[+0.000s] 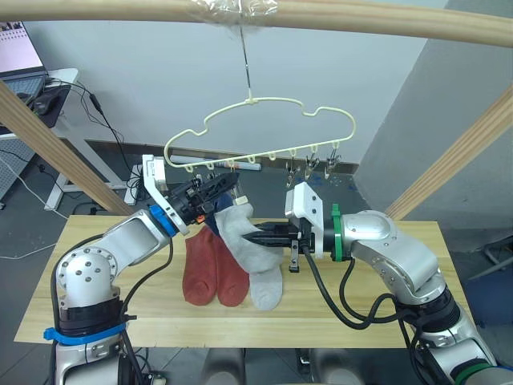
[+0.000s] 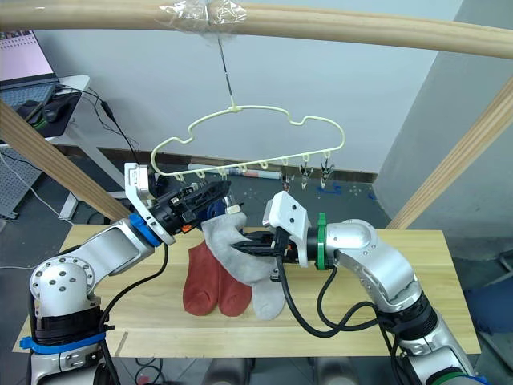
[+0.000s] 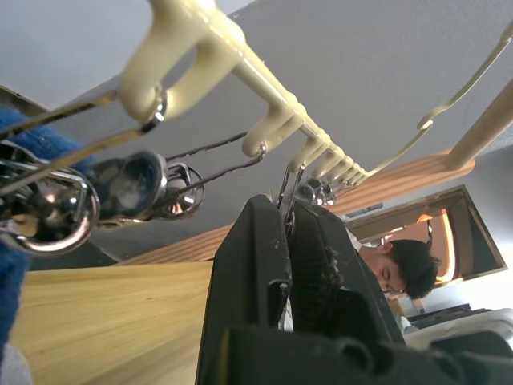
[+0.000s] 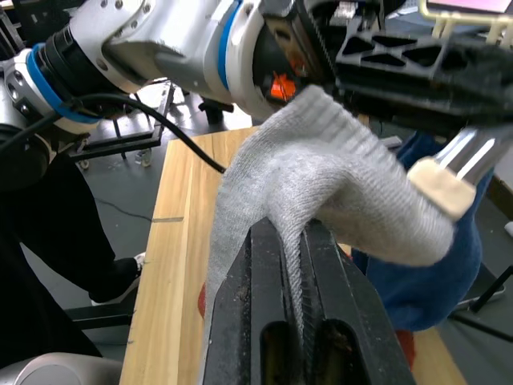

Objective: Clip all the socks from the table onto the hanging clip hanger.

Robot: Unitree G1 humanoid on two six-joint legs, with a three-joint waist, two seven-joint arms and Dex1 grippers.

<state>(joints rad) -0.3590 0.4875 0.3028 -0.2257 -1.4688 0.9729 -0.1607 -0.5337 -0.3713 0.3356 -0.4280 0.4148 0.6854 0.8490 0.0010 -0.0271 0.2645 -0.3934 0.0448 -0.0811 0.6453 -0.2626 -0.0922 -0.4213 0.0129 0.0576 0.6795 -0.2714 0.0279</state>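
The clip hanger [image 1: 264, 128] hangs by its hook from the top pole. My left gripper [image 1: 231, 184] is raised under its left half and is shut on one metal clip [image 3: 286, 196]. A blue sock [image 4: 437, 277] hangs just beside that clip. My right gripper [image 1: 255, 238] is shut on a light grey sock [image 1: 237, 228] and holds it above the table [image 1: 361, 305], its upper edge close to the left gripper. Two rust-red socks [image 1: 212, 269] and another light grey sock [image 1: 267, 287] lie side by side on the table below.
Round wooden poles frame the scene: one across the top [image 1: 361, 16], and slanted ones at left [image 1: 56, 148] and right [image 1: 457, 156]. Free clips [image 1: 321, 164] hang on the hanger's right half. A desk with a laptop [image 1: 20, 56] stands back left. A person [image 3: 401, 273] is on the near side of the table.
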